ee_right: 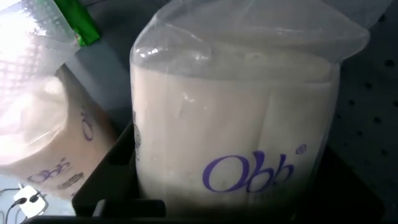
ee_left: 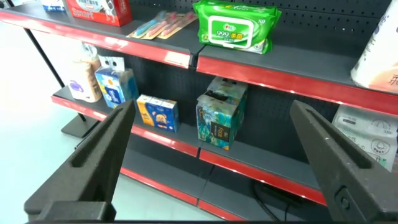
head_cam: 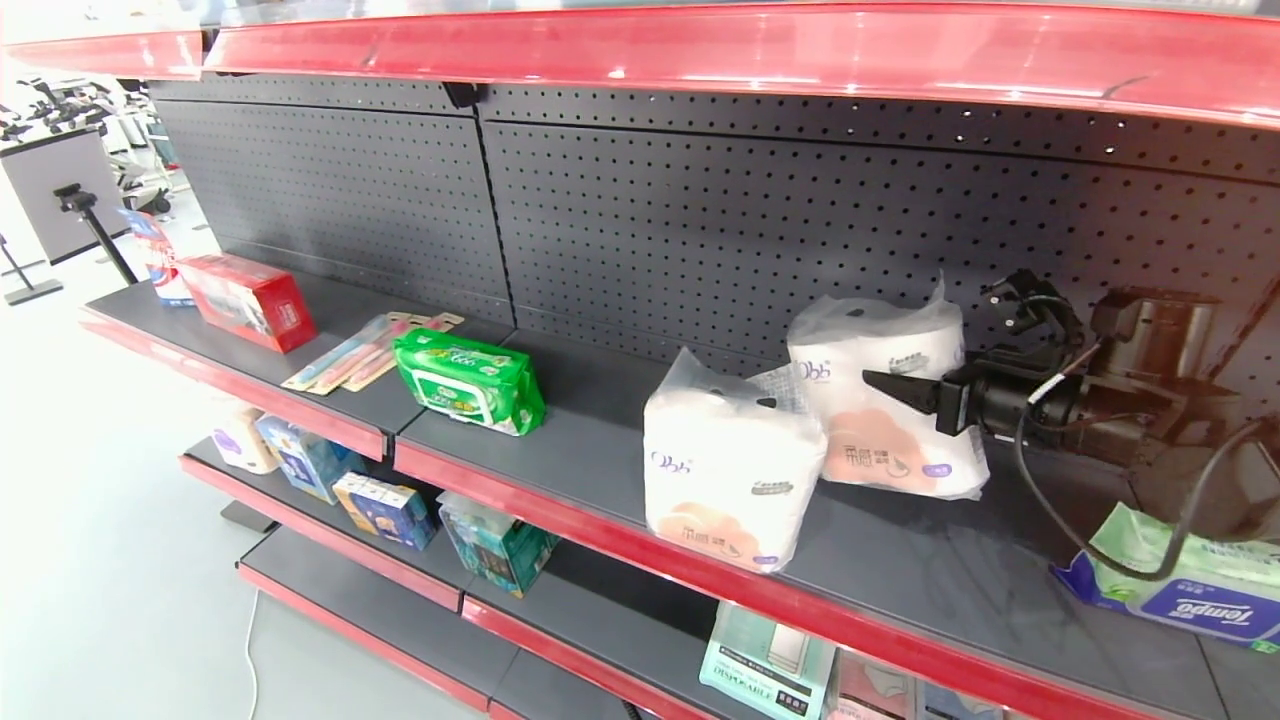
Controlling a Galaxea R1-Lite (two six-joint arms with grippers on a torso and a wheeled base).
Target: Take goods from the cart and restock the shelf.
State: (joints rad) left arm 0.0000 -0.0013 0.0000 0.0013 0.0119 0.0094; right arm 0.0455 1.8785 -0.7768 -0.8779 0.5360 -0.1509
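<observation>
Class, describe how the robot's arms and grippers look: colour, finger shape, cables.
Both grippers are matte black. The left gripper has two long wedge-shaped fingers. The right gripper sits on a black arm trailing a looping black cable.

Two packs of toilet rolls at the shelf, one of them in my grip.
The far pack [head_cam: 872, 345] holds white rolls in clear film, with purple lettering and a peach band low down. It is tilted just above the dark shelf board [head_cam: 600, 440] close to the pegboard back [head_cam: 700, 220], clamped between the fingers of my right pincer [head_cam: 890, 380]. The near pack [head_cam: 725, 465] looks the same and stands upright just to its left, at the board's near edge.
</observation>
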